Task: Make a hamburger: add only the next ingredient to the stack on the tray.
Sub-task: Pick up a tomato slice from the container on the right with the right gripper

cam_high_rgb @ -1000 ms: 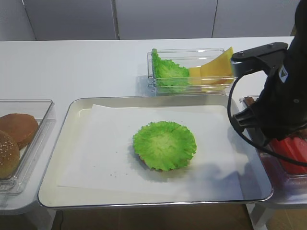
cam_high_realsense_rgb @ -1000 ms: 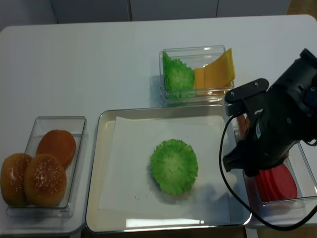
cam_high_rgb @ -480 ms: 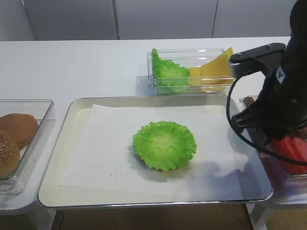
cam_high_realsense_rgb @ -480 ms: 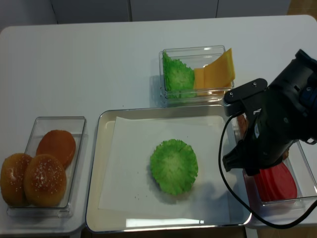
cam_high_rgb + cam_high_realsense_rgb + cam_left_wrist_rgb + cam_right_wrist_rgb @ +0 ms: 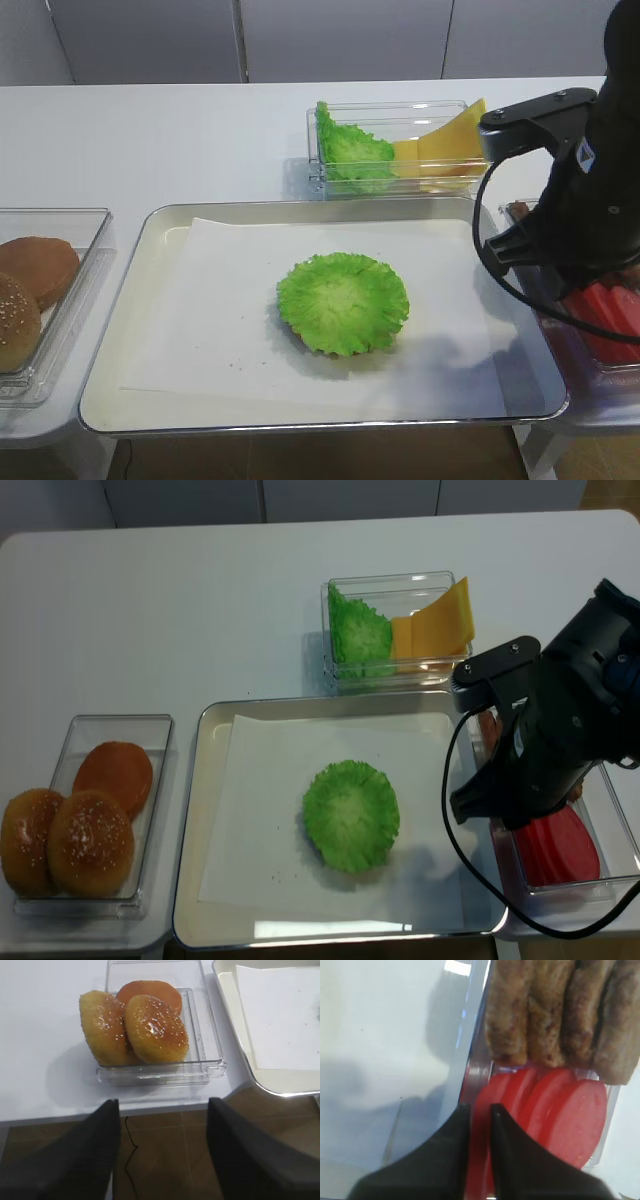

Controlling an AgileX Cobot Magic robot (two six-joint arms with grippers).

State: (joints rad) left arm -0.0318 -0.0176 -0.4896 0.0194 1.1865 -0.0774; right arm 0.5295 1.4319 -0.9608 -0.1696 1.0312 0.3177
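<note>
Two pincers noted. Right pincer (image 5: 476,1110) is down in the clear bin (image 5: 617,825) just right of the tray (image 5: 120,300), its black fingers (image 5: 504,1125) nearly together and pinching the leftmost tomato slice (image 5: 481,1125), which stands on edge among several red slices; brown patties (image 5: 560,1010) lie at the bin's far end. Left pincer (image 5: 162,1150) hangs off the worktop (image 5: 200,600) edge near the bun bin (image 5: 155,1065), fingers wide apart, holding nothing. Lettuce stack (image 5: 343,302) sits mid-tray on the white liner (image 5: 220,300). Behind the tray, another bin (image 5: 390,145) holds darker lettuce and cheese.
</note>
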